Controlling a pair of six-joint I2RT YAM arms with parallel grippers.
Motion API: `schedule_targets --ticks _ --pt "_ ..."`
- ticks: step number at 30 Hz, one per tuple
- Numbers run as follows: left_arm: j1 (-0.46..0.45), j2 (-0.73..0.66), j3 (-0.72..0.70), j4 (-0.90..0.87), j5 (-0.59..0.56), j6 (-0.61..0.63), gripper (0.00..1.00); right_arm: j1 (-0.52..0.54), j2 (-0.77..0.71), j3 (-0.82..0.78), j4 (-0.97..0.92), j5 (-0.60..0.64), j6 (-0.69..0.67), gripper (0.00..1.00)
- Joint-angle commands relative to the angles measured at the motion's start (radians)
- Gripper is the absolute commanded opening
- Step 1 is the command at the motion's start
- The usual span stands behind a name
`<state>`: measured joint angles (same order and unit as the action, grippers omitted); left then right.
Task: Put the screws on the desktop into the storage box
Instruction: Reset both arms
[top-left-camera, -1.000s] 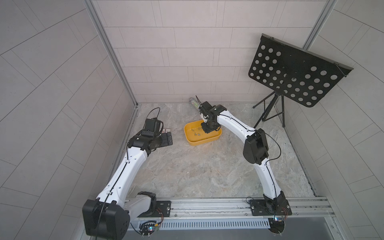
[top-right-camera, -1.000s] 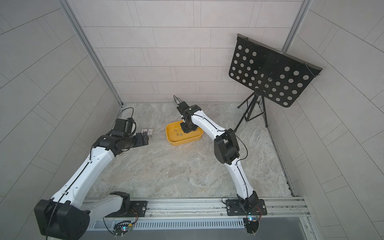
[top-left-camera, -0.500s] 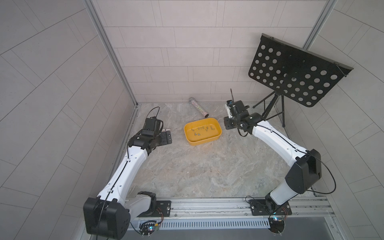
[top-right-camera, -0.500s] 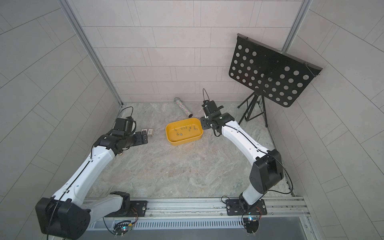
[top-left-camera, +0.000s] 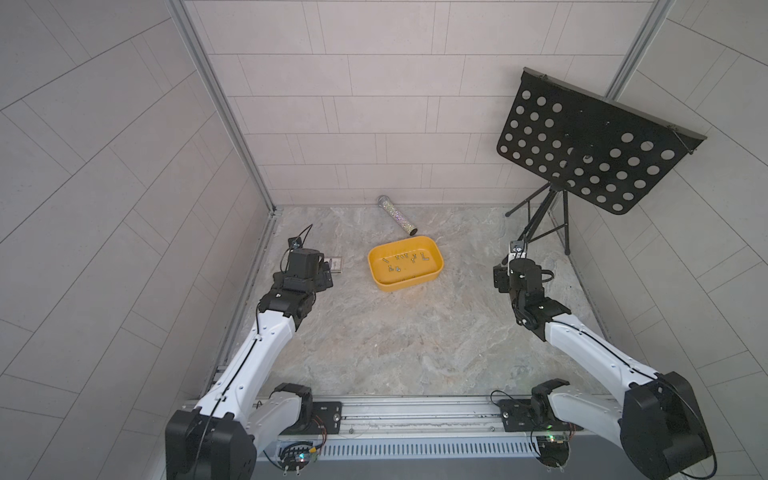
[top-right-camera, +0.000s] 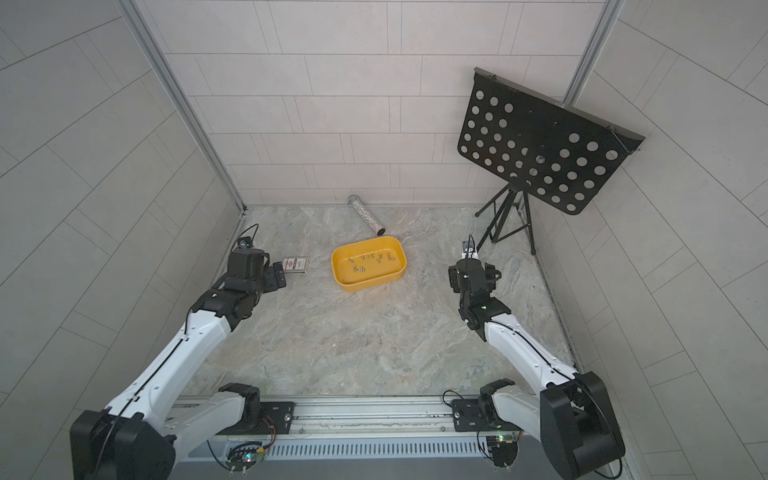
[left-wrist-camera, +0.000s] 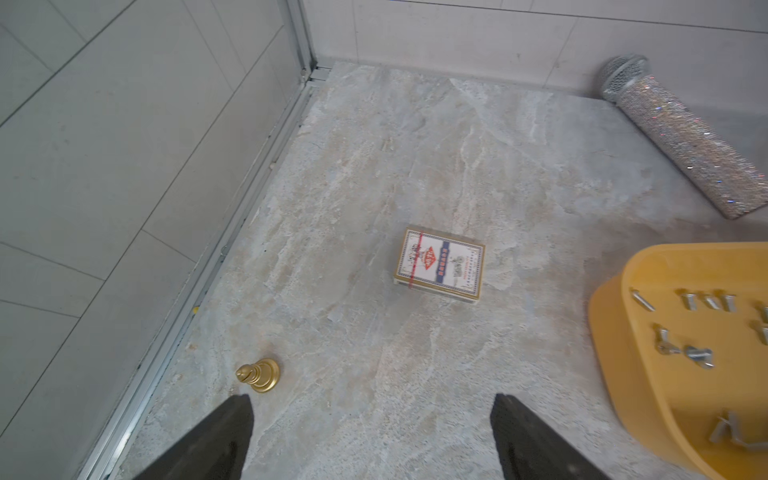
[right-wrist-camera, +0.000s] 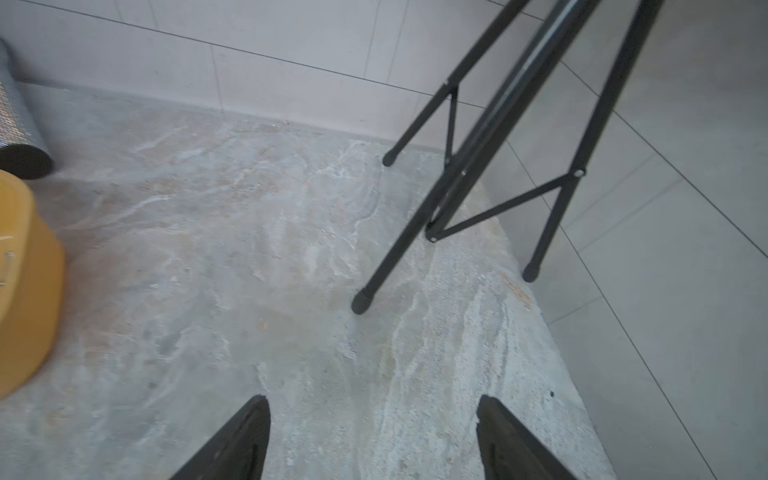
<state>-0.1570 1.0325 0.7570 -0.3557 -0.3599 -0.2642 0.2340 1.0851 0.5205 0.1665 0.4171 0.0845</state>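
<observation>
The marble-patterned desktop (top-left-camera: 374, 340) filled the floor of the tiled enclosure. A black perforated music stand (top-left-camera: 602, 120) stood in its far right corner, its tripod feet planted ahead of the right gripper (right-wrist-camera: 372, 399), whose jaws were spread wide over bare surface, holding nothing. The left gripper (left-wrist-camera: 372, 399) hovered at the left side, its jaws likewise wide apart and empty.

Between the two arms, toward the back, sat the yellow storage box (top-left-camera: 399, 284), well apart from both grippers. A glittery silver tube (top-left-camera: 398, 216) lay slanted just behind the tub's far rim. A small printed card box (left-wrist-camera: 439, 263) lay flat between the left gripper and the tub, and a little brass bell-shaped piece (left-wrist-camera: 259, 375) stood near one left fingertip (left-wrist-camera: 232, 424). The screws (left-wrist-camera: 706, 301) lay scattered on the tub's floor.
</observation>
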Motion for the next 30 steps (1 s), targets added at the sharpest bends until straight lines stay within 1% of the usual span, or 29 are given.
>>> schedule_targets --ticks 1,4,7,9,10,13,15,16,19,21,23,24,26,28,30 --pt "0.008 -0.044 -0.103 0.185 -0.151 0.025 0.97 -0.027 -0.048 -0.094 0.246 0.099 -0.013 0.85" --pt "0.009 -0.049 -0.191 0.296 -0.175 0.004 0.97 -0.059 -0.044 -0.165 0.364 0.082 0.013 0.88" --pt "0.009 -0.030 -0.261 0.400 -0.195 -0.039 0.97 -0.085 0.018 -0.173 0.401 0.085 0.015 0.89" --pt "0.010 -0.020 -0.298 0.471 -0.214 -0.053 0.97 -0.105 0.068 -0.191 0.475 0.072 0.020 0.89" --pt "0.009 -0.023 -0.295 0.461 -0.218 -0.039 0.97 -0.114 0.097 -0.199 0.512 0.064 0.025 0.89" --pt "0.009 -0.020 -0.357 0.589 -0.234 -0.022 0.97 -0.130 0.188 -0.218 0.620 0.041 0.030 0.89" --pt "0.009 -0.002 -0.393 0.668 -0.236 -0.012 0.97 -0.132 0.271 -0.232 0.732 0.035 0.022 0.89" --pt "0.009 0.015 -0.410 0.706 -0.241 -0.012 0.97 -0.123 0.292 -0.231 0.759 0.024 -0.008 0.89" --pt "0.010 0.089 -0.429 0.783 -0.240 0.005 0.97 -0.138 0.344 -0.216 0.774 -0.008 -0.005 0.89" --pt "0.009 0.130 -0.427 0.828 -0.241 0.018 0.97 -0.145 0.422 -0.222 0.878 -0.034 -0.010 0.88" --pt "0.011 0.166 -0.427 0.900 -0.218 0.072 0.97 -0.144 0.513 -0.227 0.987 -0.055 -0.039 0.87" --pt "0.014 0.187 -0.425 0.929 -0.208 0.092 0.97 -0.141 0.518 -0.225 0.981 -0.058 -0.042 0.87" --pt "0.023 0.246 -0.394 0.956 -0.180 0.125 0.97 -0.147 0.473 -0.173 0.807 -0.100 -0.036 0.87" --pt "0.040 0.313 -0.342 0.946 -0.128 0.153 0.97 -0.192 0.483 -0.150 0.780 -0.190 -0.006 0.86" --pt "0.053 0.374 -0.264 0.876 -0.087 0.170 0.95 -0.208 0.476 -0.143 0.750 -0.214 0.000 0.86"
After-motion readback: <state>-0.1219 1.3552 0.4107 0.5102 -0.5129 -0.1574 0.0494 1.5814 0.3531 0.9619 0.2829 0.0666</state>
